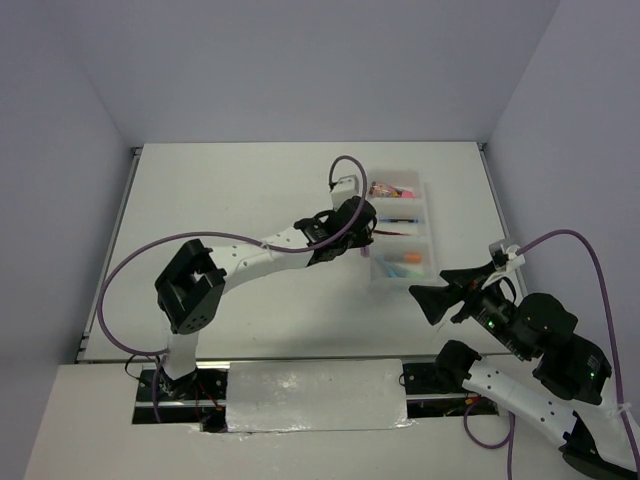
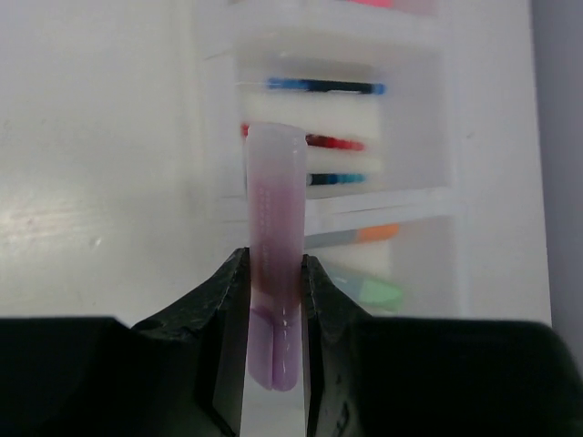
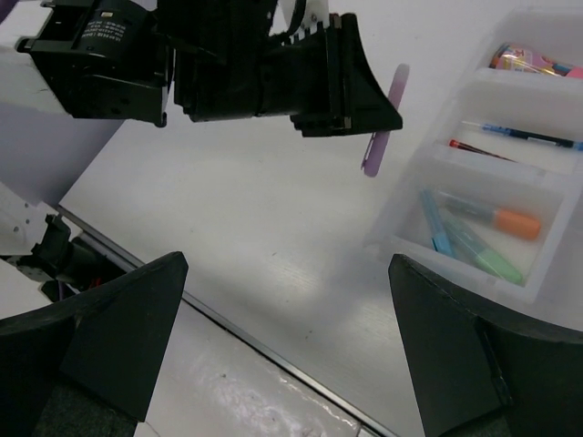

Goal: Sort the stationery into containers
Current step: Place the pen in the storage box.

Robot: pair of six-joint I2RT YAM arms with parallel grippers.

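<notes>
My left gripper (image 1: 356, 240) is shut on a lilac highlighter (image 2: 276, 228) and holds it above the table beside the left wall of the translucent three-compartment tray (image 1: 426, 232). The highlighter also shows in the right wrist view (image 3: 383, 127), hanging below the left fingers. The far compartment holds pink items (image 1: 392, 189). The middle one holds thin pens (image 2: 328, 86). The near one holds an orange highlighter (image 3: 496, 218), a blue one (image 3: 435, 226) and a mint-green one (image 3: 487, 255). My right gripper (image 1: 440, 295) is open and empty, near and right of the tray.
White walls enclose the white table (image 1: 250, 190) on three sides. A metal strip (image 3: 273, 344) runs along the table's near edge. The left arm's purple cable (image 1: 110, 290) loops out to the left.
</notes>
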